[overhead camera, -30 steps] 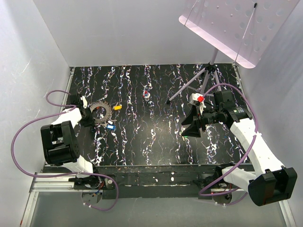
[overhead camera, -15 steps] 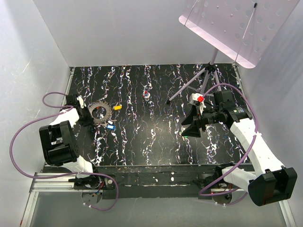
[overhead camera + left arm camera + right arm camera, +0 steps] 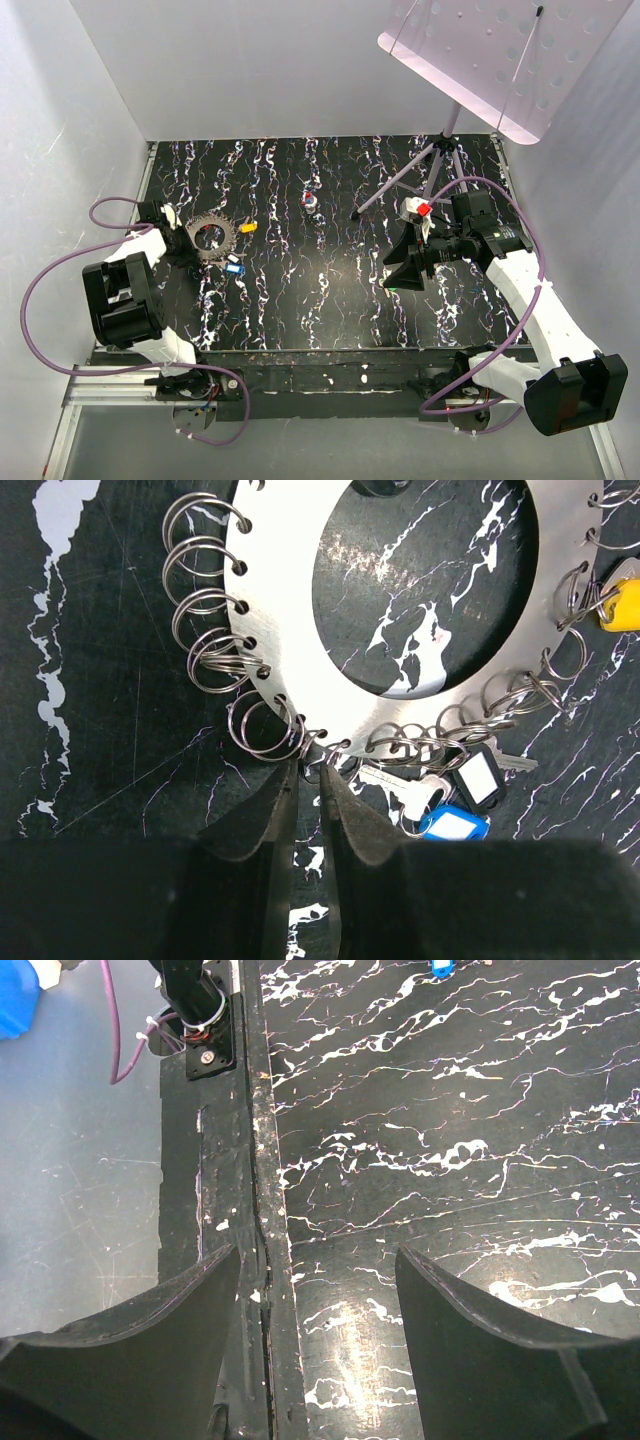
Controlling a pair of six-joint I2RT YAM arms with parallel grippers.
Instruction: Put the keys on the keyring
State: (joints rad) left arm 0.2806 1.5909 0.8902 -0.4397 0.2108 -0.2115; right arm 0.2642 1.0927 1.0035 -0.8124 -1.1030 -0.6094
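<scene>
The keyring [image 3: 211, 240] lies at the table's left; in the left wrist view it is a flat metal plate [image 3: 300, 670] with split rings round its rim. My left gripper [image 3: 183, 250] [image 3: 312, 772] has its jaws almost together, pinching a small split ring on the rim. The blue key [image 3: 235, 266] [image 3: 455, 823] and a black-tagged key [image 3: 478, 778] hang on rings beside it. The yellow key [image 3: 248, 227] [image 3: 620, 612] lies at the ring's right. A green speck [image 3: 388, 289] shows by my right gripper [image 3: 400, 272] [image 3: 320, 1290], which is open and empty.
A red-white-blue blob [image 3: 310, 201] lies mid-table. A tripod stand [image 3: 435, 160] with a pink perforated board [image 3: 480, 60] stands at the back right. The right wrist view looks at the table's near edge rail [image 3: 255, 1210].
My left gripper and arm have moved only very slightly, and the keyring lies about where it was. The right arm has not moved.
</scene>
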